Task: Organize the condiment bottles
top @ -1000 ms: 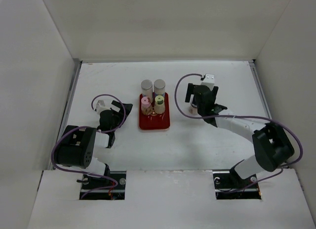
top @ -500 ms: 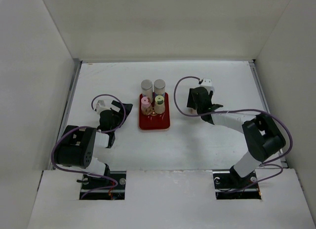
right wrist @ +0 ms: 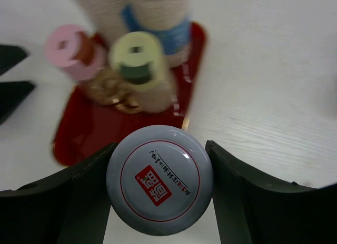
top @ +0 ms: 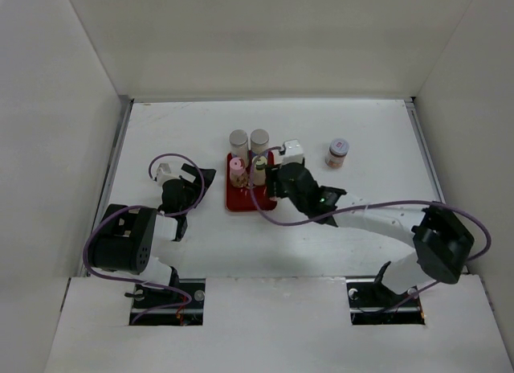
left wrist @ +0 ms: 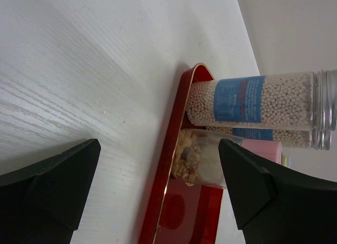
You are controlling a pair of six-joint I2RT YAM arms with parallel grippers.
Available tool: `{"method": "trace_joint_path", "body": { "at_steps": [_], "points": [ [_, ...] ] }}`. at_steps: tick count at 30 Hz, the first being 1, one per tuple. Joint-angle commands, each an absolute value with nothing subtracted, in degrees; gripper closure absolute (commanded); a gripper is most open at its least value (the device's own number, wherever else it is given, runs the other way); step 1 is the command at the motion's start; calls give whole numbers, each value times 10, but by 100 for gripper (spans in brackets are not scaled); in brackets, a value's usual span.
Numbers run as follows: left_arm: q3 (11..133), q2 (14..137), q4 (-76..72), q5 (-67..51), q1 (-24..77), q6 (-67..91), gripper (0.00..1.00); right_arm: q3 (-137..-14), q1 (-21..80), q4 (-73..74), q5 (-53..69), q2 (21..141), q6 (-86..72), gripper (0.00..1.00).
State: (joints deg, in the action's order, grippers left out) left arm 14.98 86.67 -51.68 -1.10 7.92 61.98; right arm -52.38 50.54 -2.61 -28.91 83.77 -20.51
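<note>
— What did the right gripper [top: 275,178] have, and where was it?
— It was at the right edge of the red tray [top: 245,201]. Its fingers [right wrist: 79,202] were spread only as wide as a white-lidded jar [right wrist: 159,186] and pressed against both sides of it. The lid faced straight into the wrist camera, and the jar's long axis ran roughly upright, across the gripper's fingers, lid up and base pointing down at the tray's rim. I couldn't tell whether the base touched anything. From above, the gripper hid the jar.

— And the other jars?
— Four stood upright on the tray, long axes vertical, caps up. One grey-lidded jar [top: 238,138] and the other grey-lidded jar [top: 259,137] were side by side at the far end. The pink-capped jar [top: 237,166] and the yellow-green-capped jar [top: 259,161] stood just in front of them. A second white-lidded jar [top: 337,152] stood upright on the table [top: 177,132], well apart to the tray's right.

— The left gripper [top: 201,178]?
— It was low, near the tray's left side, its jaws wide apart with nothing between them.
</note>
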Motion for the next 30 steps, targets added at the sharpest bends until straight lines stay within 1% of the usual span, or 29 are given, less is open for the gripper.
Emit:
{"method": "trace_joint_path", "body": {
  "at_steps": [1, 5, 11, 19, 22, 26, 30],
  "points": [
    [149, 848, -529, -14, 78, 621, 0, -597, 559, -114, -283, 880, -201, 41],
    [142, 832, -523, -3, 73, 618, 0, -649, 591, -140, -280, 946, -197, 41],
    [143, 834, -523, -7, 72, 618, 0, -708, 592, -157, -278, 1032, -185, 40],
    [146, 851, -529, -11, 71, 620, 0, -735, 592, -175, -284, 1087, -186, 40],
    [147, 850, -529, -14, 71, 621, 0, -731, 592, -173, -284, 1092, -191, 35],
    [146, 852, -529, -14, 70, 621, 0, -726, 601, -157, -285, 1090, -194, 22],
    [146, 845, -529, -13, 71, 621, 0, -714, 601, -144, -287, 1059, -194, 17]
  ]
}}
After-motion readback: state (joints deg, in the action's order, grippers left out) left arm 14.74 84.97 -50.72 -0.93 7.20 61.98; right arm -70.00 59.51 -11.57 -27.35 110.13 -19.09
